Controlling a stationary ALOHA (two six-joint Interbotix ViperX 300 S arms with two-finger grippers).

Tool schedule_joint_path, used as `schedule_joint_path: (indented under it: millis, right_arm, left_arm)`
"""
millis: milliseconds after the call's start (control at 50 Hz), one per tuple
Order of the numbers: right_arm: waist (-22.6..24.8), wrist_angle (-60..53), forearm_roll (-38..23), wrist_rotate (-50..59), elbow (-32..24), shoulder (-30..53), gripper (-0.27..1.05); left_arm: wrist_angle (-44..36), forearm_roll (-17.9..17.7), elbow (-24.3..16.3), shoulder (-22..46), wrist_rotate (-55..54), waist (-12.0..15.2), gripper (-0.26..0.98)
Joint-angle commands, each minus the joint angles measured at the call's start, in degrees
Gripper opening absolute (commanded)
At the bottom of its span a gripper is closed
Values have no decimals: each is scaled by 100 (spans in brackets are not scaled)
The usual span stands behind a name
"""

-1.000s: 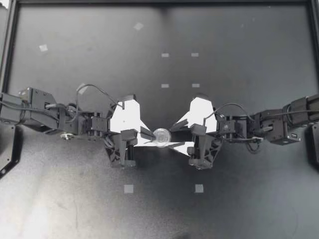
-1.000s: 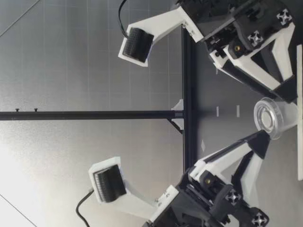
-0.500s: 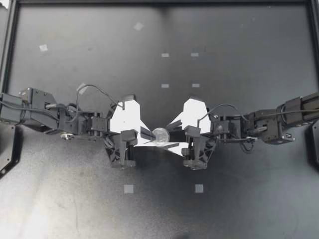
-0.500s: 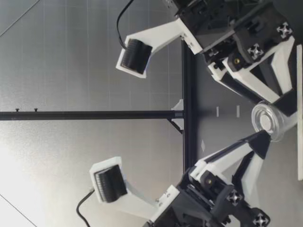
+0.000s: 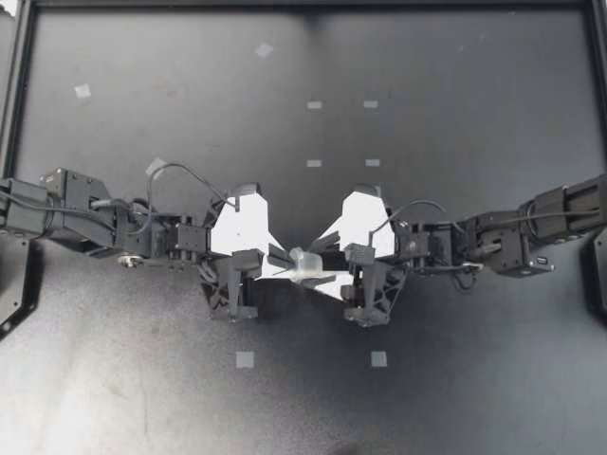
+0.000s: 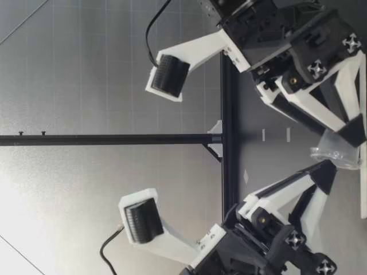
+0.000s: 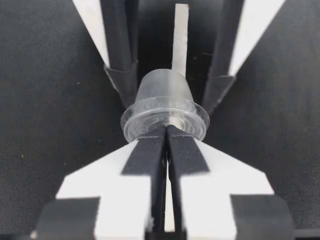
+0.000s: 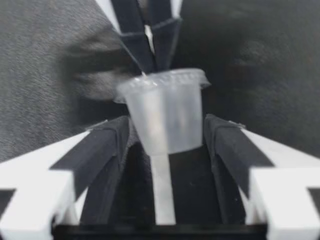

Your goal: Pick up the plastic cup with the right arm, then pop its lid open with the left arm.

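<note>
A small clear plastic cup (image 5: 305,263) lies on its side on the black table (image 5: 427,85), between my two grippers. My left gripper (image 5: 288,258) is shut and empty, its tips at the cup's rim (image 7: 165,119). The cup's base points toward my right gripper (image 5: 328,260), which is open. Its dark fingers (image 8: 111,145) stand on either side of the cup body (image 8: 165,112) with a gap on each side. In the low view the cup (image 6: 335,150) sits between the two grippers' fingertips, on the table.
Small pale tape squares (image 5: 245,359) mark the table, several in the middle and two near the front. A black frame rail (image 5: 19,85) runs along the left and back edges. A black bracket (image 5: 14,294) lies at the left edge.
The cup has turned from mouth-up to lying on its side. My right gripper has moved left, so its fingers now flank the cup. The left gripper stays shut and empty, at the rim.
</note>
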Motion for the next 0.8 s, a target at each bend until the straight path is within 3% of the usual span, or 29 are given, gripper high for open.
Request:
schedule_joint_path:
  millis: [0,220,540,780]
  right_arm:
    - [53,35,-26,0,-132,-62,60]
    - [53,519,-62,-9,-264,-62,58]
    - [62,650,-105,-9,-272,-114,32]
    - [53,659,-158,-18,-35,-492,31]
  left_arm:
    - [-44,-9,-114,-70,9,0,7]
    - [-44,0,-114,-62,9,0,7]
    - [114,0,-88,-202,-35,0,7]
    - [-193,-88,141,-1028,-167,0,8]
